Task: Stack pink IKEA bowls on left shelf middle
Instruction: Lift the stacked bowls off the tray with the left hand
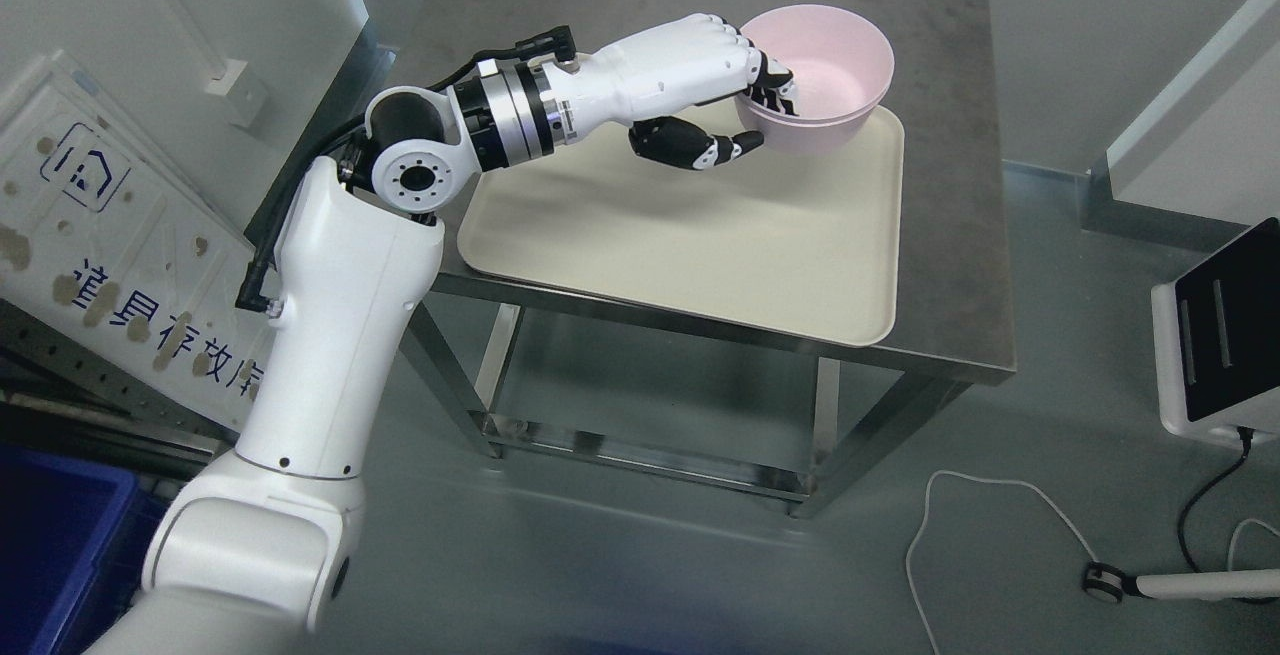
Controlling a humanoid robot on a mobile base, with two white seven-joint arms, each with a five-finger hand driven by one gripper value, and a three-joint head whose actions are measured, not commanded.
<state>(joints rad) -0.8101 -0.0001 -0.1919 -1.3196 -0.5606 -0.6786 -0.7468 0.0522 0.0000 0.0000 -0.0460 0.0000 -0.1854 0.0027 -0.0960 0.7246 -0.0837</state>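
The near-left rim of the pink bowls (pixel 825 75) is covered by the left hand (pixel 725 85), so the exact line of contact there cannot be made out. Two rims are seen, one nested inside the other; whether more bowls are in the stack cannot be told. The fingers (pixel 775 85) are hooked over the rim into the bowl interior, and the thumb (pixel 700 147) is placed below and outside the wall, so the stack is gripped at its rim. The stack is held in the left hand, at the far corner of the cream tray (pixel 700 235), which lies beneath the hand on the steel table (pixel 950 185). The opening is directed upward, slightly tilted; being round, the bowls show no long axis. Behind the wrist, a white sign board (pixel 110 255) is cut off at the frame edge, its print partly obscured. A blue crate (pixel 50 535) is cut off at the lower corner.
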